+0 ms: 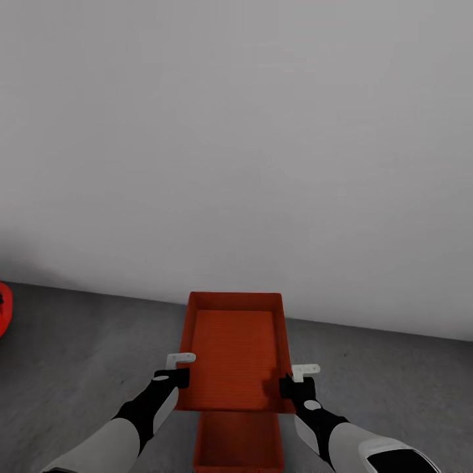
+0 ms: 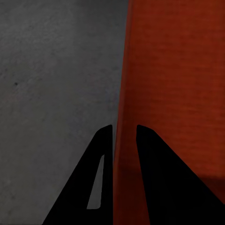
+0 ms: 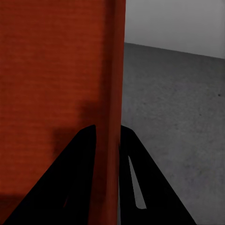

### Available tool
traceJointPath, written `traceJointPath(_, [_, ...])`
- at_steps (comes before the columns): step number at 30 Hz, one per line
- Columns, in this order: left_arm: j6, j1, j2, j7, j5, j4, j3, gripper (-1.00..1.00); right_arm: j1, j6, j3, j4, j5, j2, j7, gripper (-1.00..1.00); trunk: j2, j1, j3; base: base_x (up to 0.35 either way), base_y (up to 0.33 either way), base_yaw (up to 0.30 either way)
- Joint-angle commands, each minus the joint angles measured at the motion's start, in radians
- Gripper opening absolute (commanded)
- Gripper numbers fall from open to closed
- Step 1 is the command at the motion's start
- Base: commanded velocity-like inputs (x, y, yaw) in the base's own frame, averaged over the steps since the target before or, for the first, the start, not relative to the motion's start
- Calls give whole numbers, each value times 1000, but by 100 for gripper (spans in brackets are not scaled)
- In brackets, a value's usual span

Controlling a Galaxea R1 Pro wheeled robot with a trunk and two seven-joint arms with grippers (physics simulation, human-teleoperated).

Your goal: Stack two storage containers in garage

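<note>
Both arms reach in from the bottom of the head view, left forearm at 7 o'clock, right at 5 o'clock. Left pincer (image 1: 176,369) is clenched on the left long wall of the upper storage container (image 1: 235,348); left wrist view shows that thin orange-red wall pinched between the two dark fingers (image 2: 154,178). Right pincer (image 1: 295,381) grips the opposite long wall the same way; right wrist view has the wall edge sandwiched between its fingers (image 3: 79,173).

Upper container sits centre-low in the head view, held level, open side up, ribbed flat bottom visible, short far wall toward 12 o'clock, near the base of the wall. Second container (image 1: 238,441) lies below it at 6 o'clock on the dark grey concrete floor (image 1: 85,355), partly covered by the held one; cannot tell whether the two touch.

Plain white-grey wall (image 1: 236,131) takes the upper part. Red object (image 1: 4,309) clipped at 9 o'clock edge, well apart from the containers.
</note>
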Motion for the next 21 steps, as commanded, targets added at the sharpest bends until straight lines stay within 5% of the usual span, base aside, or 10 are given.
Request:
traceJointPath(1, [4,-1,2,13,-7,-37,46,-100,-1,-4,-52,3,-17,-5,-4,-100,-2,0,-4,0,0,0])
traceJointPath(21, [4,-1,2,13,-7,-36,46,-100,0,-4,-52,3,-17,-5,-4,-100,-2,0,-36,0,0,0])
